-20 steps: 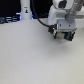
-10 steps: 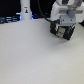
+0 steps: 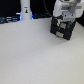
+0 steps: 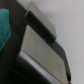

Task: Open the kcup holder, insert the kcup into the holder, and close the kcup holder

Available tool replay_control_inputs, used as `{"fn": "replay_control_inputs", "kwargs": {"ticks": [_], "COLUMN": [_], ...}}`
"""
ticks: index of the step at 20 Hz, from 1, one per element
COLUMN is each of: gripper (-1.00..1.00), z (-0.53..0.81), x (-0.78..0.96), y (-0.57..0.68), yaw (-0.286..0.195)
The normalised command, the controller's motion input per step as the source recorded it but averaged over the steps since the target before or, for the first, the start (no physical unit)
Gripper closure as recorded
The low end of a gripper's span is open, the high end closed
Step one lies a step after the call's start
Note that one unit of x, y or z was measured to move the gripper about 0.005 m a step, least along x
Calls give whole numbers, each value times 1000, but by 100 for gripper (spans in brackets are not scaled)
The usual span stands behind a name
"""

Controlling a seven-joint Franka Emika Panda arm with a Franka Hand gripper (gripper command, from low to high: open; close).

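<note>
— Where is the kcup holder [image 3: 63,28]?

— On the white table [image 3: 30,55], toward the exterior view's right, directly under my arm. My pincer [image 3: 64,19] sits right at its top.

— Clenched or released?

— I cannot tell; both views are blurred. Possibly a teal kcup [image 4: 4,27] shows at the wrist view's edge.

— Advice?

— Hook the drawer front squarely and pull straight, so the holder doesn't slide.

No legible text or labels.

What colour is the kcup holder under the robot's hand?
Black; the kcup holder shows best in the exterior view, below the hand, against the white table.
</note>
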Motion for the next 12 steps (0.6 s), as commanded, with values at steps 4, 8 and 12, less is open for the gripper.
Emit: {"fn": "replay_control_inputs", "kwargs": {"ticks": [4,8,12], "gripper": [-100,-100,-100], "z": [616,430,59], "x": [-14,109,26], "y": [189,41,-2], "yaw": [35,-13,-3]}}
